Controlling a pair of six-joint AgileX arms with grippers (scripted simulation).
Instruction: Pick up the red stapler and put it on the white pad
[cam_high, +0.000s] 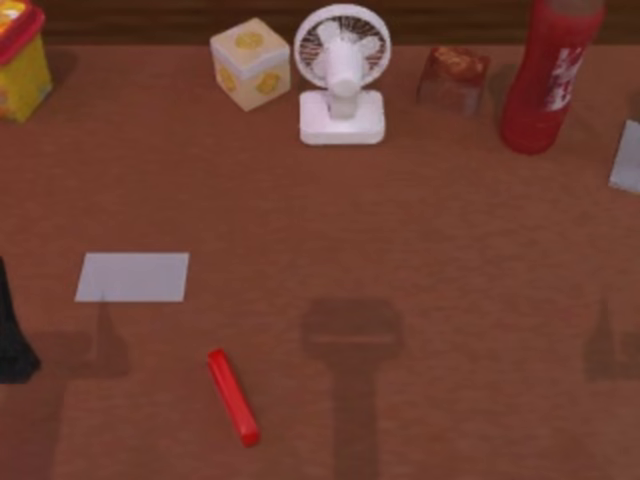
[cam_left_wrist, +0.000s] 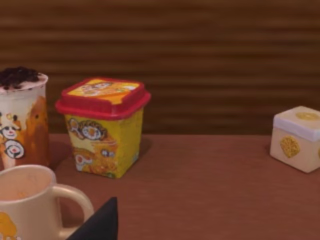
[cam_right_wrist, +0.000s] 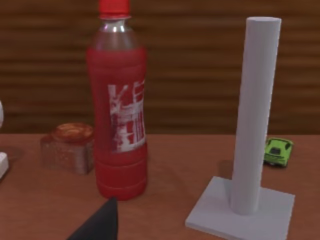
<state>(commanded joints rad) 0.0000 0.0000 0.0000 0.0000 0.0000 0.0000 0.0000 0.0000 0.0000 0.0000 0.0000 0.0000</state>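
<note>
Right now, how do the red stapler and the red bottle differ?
The red stapler lies flat at the table's near side; the red bottle stands upright along the far edge, at right. The stapler is a slim, plain bar; the bottle is bulkier and carries a white label. Both are bright red, and no hand touches either.

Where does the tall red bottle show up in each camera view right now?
Top view: red bottle stands at the far edge, right of the white fan.
Left wrist view: not in it.
Right wrist view: red bottle fills the near centre-left.
Shared landmark: the brown bread beside it.
</note>
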